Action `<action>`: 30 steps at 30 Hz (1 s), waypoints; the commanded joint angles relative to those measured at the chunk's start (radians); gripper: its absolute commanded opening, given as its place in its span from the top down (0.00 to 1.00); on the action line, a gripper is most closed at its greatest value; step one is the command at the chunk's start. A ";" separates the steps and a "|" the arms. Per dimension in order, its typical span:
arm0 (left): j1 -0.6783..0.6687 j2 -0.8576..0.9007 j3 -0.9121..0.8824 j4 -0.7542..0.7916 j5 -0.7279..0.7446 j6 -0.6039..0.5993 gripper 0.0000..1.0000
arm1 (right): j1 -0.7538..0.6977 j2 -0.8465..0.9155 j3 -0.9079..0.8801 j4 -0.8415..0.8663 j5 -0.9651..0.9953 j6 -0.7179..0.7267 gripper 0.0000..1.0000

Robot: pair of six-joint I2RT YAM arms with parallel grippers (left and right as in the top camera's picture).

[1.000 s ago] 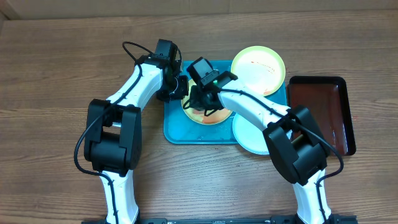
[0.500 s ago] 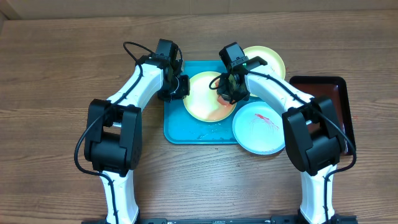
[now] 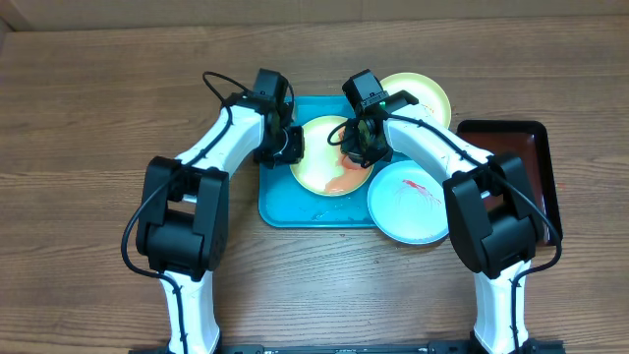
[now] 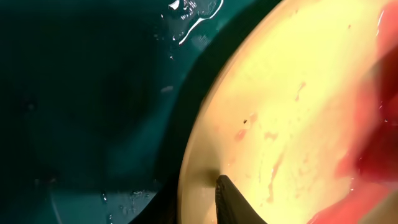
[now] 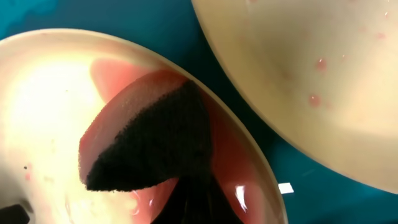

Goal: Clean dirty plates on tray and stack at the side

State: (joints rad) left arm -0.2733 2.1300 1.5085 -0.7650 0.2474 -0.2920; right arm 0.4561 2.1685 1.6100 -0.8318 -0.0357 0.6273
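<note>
A cream plate (image 3: 319,162) with a green rim and a red sauce pool lies on the turquoise tray (image 3: 280,208). My left gripper (image 3: 288,146) is closing on its left rim: one finger (image 4: 229,200) lies on top, the other sits under the rim. My right gripper (image 3: 356,147) is shut on a dark sponge (image 5: 149,143) pressed into the red sauce near that plate's right edge (image 5: 50,93). A second green-rimmed plate (image 3: 421,94) leans at the tray's back right (image 5: 323,62). A white-pale blue plate (image 3: 408,205) with a red smear overhangs the tray's front right.
A dark red-brown tray (image 3: 511,182) with a black rim sits to the right of the plates. Water droplets (image 4: 193,9) glisten on the turquoise tray floor (image 4: 93,93). Bare wooden table (image 3: 98,118) lies left of the tray and along the front.
My right gripper has swept with the sponge from the plate's left-centre to its right side, uncovering the plate. The left gripper has shifted slightly at the rim.
</note>
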 commanded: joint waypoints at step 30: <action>0.012 -0.006 0.336 -0.211 -0.236 0.069 0.96 | -0.050 -0.409 0.054 -0.187 -0.018 -0.060 0.96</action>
State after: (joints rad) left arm -0.2611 2.1307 1.7977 -0.9596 0.0814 -0.2550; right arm 0.4423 1.8446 1.6333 -0.9974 -0.1062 0.5755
